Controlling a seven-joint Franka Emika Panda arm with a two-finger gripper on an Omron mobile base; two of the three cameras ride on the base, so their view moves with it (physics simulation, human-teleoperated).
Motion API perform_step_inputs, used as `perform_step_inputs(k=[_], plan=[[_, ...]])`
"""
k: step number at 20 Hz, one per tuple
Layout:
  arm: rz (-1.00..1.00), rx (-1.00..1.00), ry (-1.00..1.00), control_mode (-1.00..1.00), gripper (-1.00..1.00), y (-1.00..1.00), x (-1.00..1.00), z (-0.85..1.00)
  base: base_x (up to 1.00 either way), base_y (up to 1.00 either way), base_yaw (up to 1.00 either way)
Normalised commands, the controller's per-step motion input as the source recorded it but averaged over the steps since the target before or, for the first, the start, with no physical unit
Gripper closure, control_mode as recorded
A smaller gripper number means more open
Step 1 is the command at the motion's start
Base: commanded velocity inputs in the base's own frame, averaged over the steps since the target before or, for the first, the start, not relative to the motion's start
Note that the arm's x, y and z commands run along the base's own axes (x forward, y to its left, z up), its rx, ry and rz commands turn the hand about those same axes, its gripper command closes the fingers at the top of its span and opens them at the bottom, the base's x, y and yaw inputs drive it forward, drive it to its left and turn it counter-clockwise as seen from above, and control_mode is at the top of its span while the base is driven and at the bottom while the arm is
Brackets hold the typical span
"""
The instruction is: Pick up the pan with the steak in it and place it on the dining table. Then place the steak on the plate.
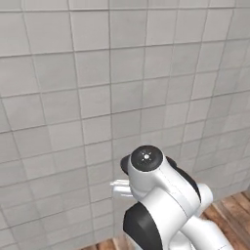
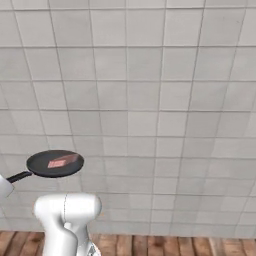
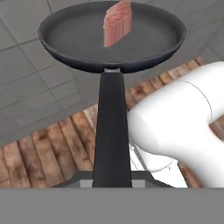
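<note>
1. The pan [image 3: 111, 37] is held aloft by its long dark handle [image 3: 112, 131], level, in front of a grey tiled wall [image 2: 160, 100]
2. The steak [image 3: 117, 22] lies inside the pan, toward its far side, its far end reaching the rim
3. The gripper [image 3: 112, 181] is closed on the handle's near end; its fingertips are barely visible at the bottom edge of the hand view, so contact is probably at the very end
4. Open air surrounds the pan; wooden floor [image 3: 48, 148] lies below, and the arm's white body [image 3: 179, 131] sits under the handle's right side
</note>
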Motion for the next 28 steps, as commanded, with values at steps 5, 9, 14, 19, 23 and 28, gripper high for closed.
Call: perform_step_inputs(k=[5,9,14,19,23,28], plan=[[0.0,0.0,0.0,1.0,1.0,0.0,0.0,0.0,0.43,0.0,0.39],[0.0,0.0,0.0,1.0,1.0,0.0,0.0,0.0,0.01,0.0,0.49],[0.0,0.0,0.0,1.0,1.0,0.0,0.0,0.0,0.0,0.0,0.5],[0.0,0.0,0.0,1.0,1.0,0.0,0.0,0.0,0.0,0.0,0.5],[0.0,0.0,0.0,1.0,1.0,0.0,0.0,0.0,0.0,0.0,0.5],[0.0,0.0,0.0,1.0,1.0,0.0,0.0,0.0,0.0,0.0,0.5]])
